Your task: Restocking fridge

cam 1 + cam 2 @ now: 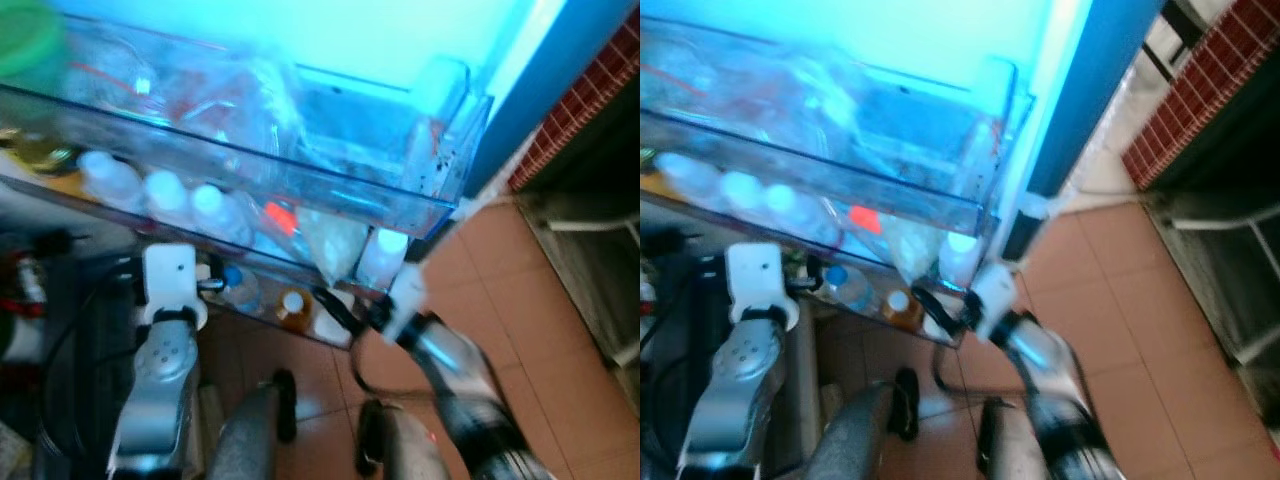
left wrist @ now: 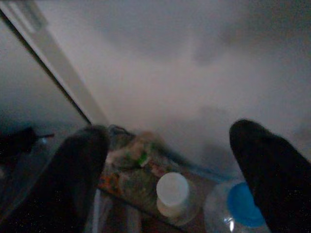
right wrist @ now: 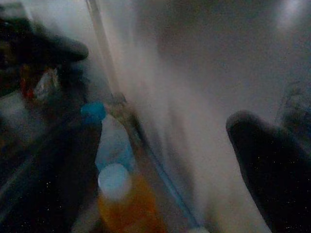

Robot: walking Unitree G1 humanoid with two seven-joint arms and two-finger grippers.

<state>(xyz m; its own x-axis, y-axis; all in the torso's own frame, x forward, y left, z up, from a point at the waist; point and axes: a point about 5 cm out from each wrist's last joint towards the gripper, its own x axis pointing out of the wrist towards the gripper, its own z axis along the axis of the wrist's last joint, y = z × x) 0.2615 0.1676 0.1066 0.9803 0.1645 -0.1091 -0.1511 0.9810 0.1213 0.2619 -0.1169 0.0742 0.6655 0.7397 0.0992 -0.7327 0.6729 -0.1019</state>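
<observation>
Fridge door shelves [image 1: 300, 185] are standing open before the robot, lit in blue, and the head views are blurring, so small details are hard to read. The upper clear shelf is carrying bags and packets; the middle shelf [image 1: 300, 330] is holding a row of white-capped bottles [image 1: 165, 195], and the lower shelf a blue-capped water bottle [image 1: 238, 285] and an orange bottle [image 1: 293, 308] with a white cap.

The left gripper [image 2: 170, 165] is hovering just beside the lower shelf, its fingers [image 2: 73, 170] spread wide with nothing between them; its wrist view is looking down on a white cap [image 2: 172, 189] and the blue cap [image 2: 243, 211]. The right gripper [image 3: 165, 160] is reaching toward the same shelf, fingers [image 3: 267, 155] also spread and empty, with the orange bottle [image 3: 124, 204] and the water bottle [image 3: 112, 141] just below it.

As I am judging it, the robot is choosing a place or a bottle on the crowded lower shelf. To do this well, it should be waiting until the view is steady, approaching from above along the bottle necks, and keeping the open fingers away from neighbouring caps, because the bottles are standing close and could be tipping.
</observation>
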